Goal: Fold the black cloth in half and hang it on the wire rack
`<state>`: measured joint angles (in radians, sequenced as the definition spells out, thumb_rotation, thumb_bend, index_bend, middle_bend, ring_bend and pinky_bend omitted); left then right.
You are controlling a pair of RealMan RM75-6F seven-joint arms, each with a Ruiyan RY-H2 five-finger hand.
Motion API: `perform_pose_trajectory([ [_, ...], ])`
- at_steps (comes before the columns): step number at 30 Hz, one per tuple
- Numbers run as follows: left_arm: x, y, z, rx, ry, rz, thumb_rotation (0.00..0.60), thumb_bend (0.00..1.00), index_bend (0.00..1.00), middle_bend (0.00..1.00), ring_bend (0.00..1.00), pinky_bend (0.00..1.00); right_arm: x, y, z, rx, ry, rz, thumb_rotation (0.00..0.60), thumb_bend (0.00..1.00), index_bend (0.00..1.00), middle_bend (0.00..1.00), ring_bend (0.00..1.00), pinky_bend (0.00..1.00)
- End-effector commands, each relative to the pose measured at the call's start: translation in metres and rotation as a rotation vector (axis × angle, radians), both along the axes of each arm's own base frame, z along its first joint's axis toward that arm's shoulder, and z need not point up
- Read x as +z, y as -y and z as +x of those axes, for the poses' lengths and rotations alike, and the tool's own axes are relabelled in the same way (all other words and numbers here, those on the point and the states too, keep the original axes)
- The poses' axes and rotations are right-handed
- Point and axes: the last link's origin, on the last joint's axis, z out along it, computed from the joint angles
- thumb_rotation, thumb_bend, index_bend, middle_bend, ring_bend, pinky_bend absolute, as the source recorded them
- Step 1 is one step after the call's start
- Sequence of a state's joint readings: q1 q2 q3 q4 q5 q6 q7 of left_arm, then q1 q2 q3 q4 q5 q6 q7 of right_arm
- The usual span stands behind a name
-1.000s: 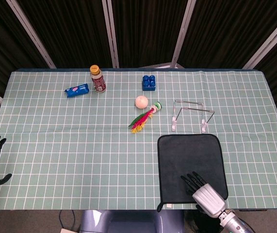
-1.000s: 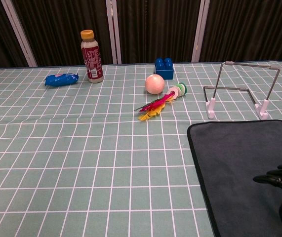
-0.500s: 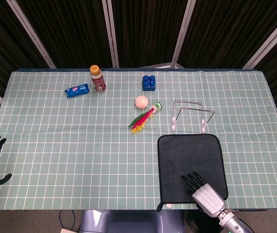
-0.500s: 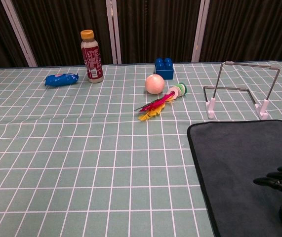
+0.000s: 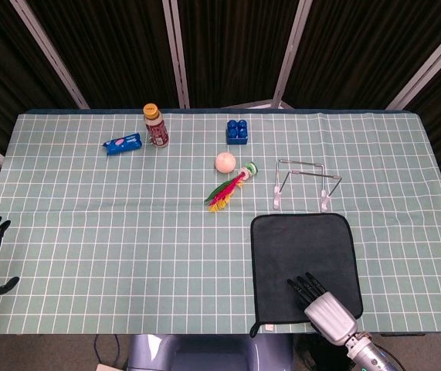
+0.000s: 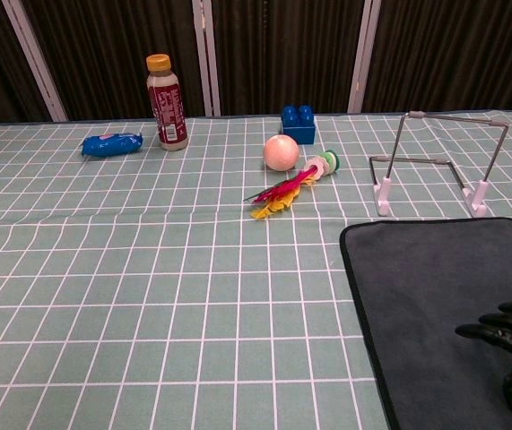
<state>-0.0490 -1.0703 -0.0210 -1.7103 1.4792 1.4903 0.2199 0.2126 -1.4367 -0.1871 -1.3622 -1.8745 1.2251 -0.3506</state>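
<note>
Here the right hand (image 5: pixel 322 302) rests spread on the black cloth (image 5: pixel 301 247); no writing readable.

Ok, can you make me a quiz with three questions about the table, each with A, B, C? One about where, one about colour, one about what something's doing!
1. Where is the rack?
A. just behind the cloth
B. by the bottle
C. on the cloth

2. What colour is the block?
A. red
B. blue
C. yellow

3. How is the cloth now?
A. hung up
B. folded
C. lying flat

Answers:
1 A: the rack stands on the table just past the cloth's far edge.
2 B: it is plainly blue in both views.
3 C: it is spread flat, with the right hand over its near part, holding nothing.
</note>
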Motion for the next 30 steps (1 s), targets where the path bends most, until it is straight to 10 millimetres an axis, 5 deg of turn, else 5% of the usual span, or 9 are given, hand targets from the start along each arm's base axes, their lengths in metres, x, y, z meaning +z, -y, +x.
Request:
perform_pose_trajectory([
  [1,0.000,0.000,0.000,0.000,0.000,0.000,0.600,0.00,0.00,0.00,0.00,0.00,0.000,0.000,0.000,0.003,0.003,-0.003,0.600,0.19,0.43,0.00,0.00,0.00],
  [16,0.001,0.001,0.000,-0.003,0.002,0.002,0.600,0.00,0.00,0.00,0.00,0.00,0.004,0.001,0.001,-0.009,0.045,-0.020,0.600,0.31,0.44,0.00,0.00,0.00],
  [30,0.001,0.001,0.000,-0.002,0.005,0.003,0.600,0.00,0.00,0.00,0.00,0.00,0.001,0.016,0.009,-0.086,0.137,-0.028,0.600,0.40,0.58,0.03,0.00,0.00],
])
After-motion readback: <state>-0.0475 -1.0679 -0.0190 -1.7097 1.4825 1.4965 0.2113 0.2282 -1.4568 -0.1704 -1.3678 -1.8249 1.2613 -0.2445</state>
